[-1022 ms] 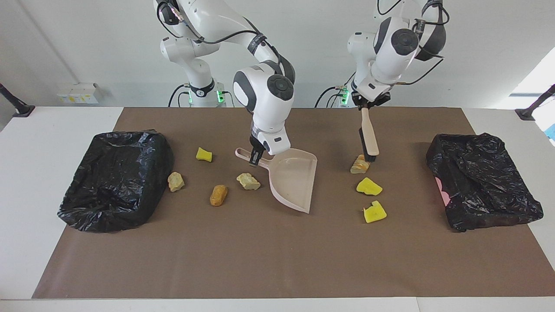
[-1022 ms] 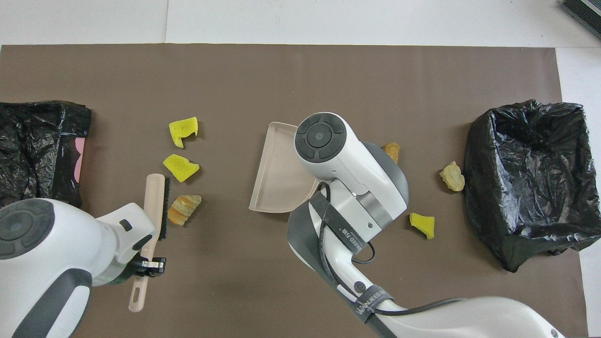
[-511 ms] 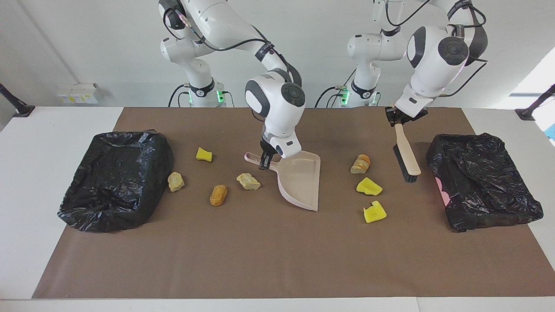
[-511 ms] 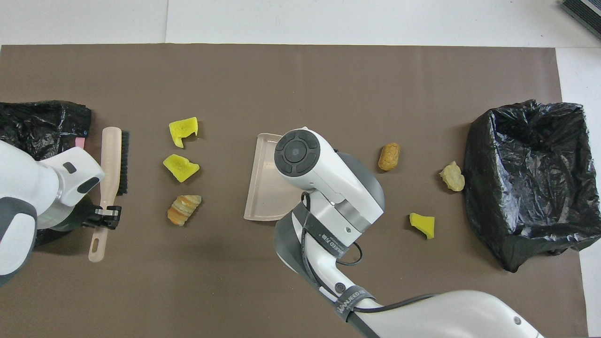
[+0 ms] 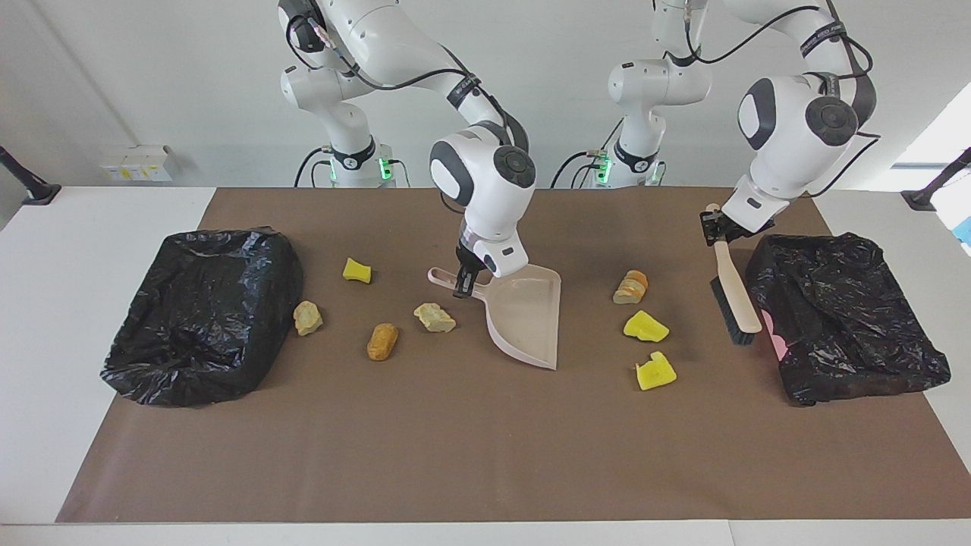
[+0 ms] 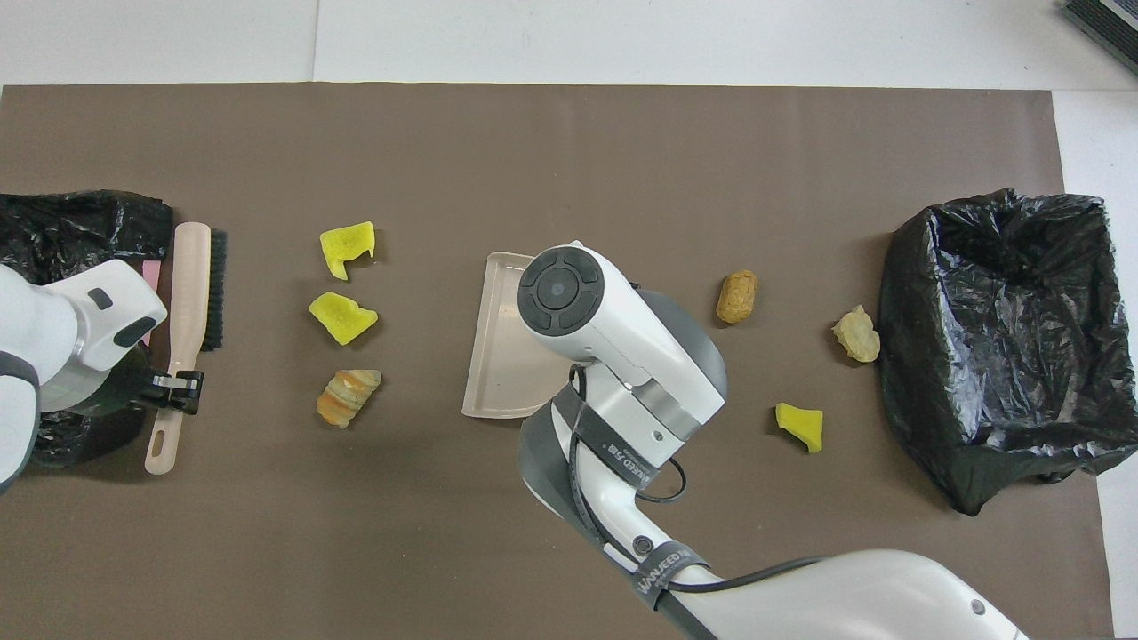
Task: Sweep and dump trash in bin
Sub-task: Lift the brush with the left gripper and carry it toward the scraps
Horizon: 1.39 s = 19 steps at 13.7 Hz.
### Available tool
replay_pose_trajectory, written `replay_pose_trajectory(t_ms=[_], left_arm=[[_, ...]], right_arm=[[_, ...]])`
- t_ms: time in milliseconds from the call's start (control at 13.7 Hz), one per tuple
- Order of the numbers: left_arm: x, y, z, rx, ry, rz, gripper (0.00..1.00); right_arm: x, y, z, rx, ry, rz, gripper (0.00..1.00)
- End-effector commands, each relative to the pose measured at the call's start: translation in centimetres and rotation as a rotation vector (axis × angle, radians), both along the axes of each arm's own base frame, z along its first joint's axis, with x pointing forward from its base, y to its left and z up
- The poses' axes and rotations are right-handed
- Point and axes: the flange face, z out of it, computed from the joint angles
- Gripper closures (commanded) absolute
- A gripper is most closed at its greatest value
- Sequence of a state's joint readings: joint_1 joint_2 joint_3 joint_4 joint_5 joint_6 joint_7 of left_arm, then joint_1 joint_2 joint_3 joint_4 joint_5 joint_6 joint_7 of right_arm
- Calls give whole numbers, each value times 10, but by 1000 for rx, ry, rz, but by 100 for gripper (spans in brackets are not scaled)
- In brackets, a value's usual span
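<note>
Right gripper (image 5: 463, 284) clamps the dustpan (image 5: 523, 318) handle mid-mat; left gripper (image 5: 717, 231) grips the brush (image 5: 734, 292), bristles just beside one black bin (image 5: 842, 318). Trash: three lumps (image 5: 645, 327) between dustpan and brush, four (image 5: 381, 341) between dustpan and the second bin (image 5: 205, 311).

From overhead, left gripper (image 6: 178, 391) pinches the brush (image 6: 191, 293) handle; the right gripper is hidden under its arm. Yellow chunks (image 6: 342, 316) lie beside the brush, dustpan (image 6: 498, 356) central.

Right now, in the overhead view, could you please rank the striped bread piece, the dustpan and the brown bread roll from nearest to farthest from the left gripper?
1. Striped bread piece, beside the left gripper.
2. Dustpan, mid-table.
3. Brown bread roll, toward the right arm's end.
</note>
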State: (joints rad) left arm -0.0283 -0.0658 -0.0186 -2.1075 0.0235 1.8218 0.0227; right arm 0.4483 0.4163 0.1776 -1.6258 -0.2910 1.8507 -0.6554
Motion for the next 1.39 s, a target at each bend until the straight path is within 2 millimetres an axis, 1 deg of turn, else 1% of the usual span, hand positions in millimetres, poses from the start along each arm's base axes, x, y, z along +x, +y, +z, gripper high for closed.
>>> replay_pose_trajectory(t_ms=[0, 73, 146, 219, 292, 365, 438, 584, 657, 730, 876, 1022, 1168, 1314], left_arm=[[-23, -5, -25, 21, 22, 6, 100], [-39, -12, -41, 33, 50, 26, 100], [-52, -26, -56, 49, 62, 57, 100], [-61, -38, -70, 58, 46, 102, 100], [-63, -50, -74, 65, 11, 150, 100], [-63, -68, -73, 52, -3, 208, 100], [-65, -84, -78, 21, 7, 258, 100], [-63, -117, -94, 5, -27, 292, 100], [-60, -122, -93, -3, -53, 315, 100], [-60, -134, -93, -18, -56, 304, 100], [-60, -160, -91, -82, -92, 293, 100], [-59, -188, -86, -131, -117, 278, 100], [-66, -216, -80, -182, -107, 272, 100], [-70, -238, -76, -219, -98, 279, 100]], right_arm=[[0, -3, -2, -8, -11, 16, 100], [-1, -3, -1, -8, -11, 18, 100], [0, -3, -2, -9, -10, 16, 100], [0, -4, -2, -10, -9, 16, 100], [-2, -3, -1, -13, -6, 18, 100], [-1, -2, -1, -11, -8, 18, 100], [-1, -1, 0, -9, -13, 19, 100], [-5, 6, 4, -28, -23, 41, 100], [-6, 5, 3, -33, -19, 43, 100], [-7, 2, 2, -41, -13, 39, 100], [-9, 2, 3, -46, -7, 39, 100], [-8, -1, 2, -55, 3, 32, 100], [-8, -5, 1, -60, 11, 27, 100], [-13, -5, 1, -78, 29, 27, 100]])
